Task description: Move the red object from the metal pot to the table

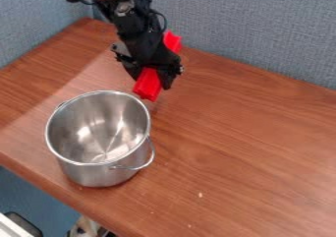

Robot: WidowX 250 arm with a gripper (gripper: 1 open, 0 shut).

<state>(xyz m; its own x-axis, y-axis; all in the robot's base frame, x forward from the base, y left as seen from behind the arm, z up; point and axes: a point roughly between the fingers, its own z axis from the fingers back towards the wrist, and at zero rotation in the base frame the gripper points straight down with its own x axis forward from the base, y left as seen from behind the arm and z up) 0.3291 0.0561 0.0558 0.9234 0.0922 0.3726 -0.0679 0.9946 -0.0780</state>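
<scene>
On the reddish-brown wooden surface (250, 133), which filled most of the view, there was much free space to the right and behind the pot. The risk here was small but real: the bare wood looked smooth and a little glossy, so a bar dropped from any height could probably bounce or slide toward the far edge.

The metal pot (100, 139) stood near the front left edge, and nothing was visible inside it except its own shiny bottom. Its rim lay just beside the low end of the bar. If the arm came down at this same place, the bar could, in my judgement, strike the rim, push the pot, or fall back inside.

The gripper (148, 72) hung above the surface just behind the pot, pointing steeply down, with its jaws clamped on the red object (153, 76). The bar was tilted, its lower end close to the wood, though I could not tell if it touched. Because it was held off-level, one end would likely land first, and the bar might then twist in the grip or tip over when released.
</scene>
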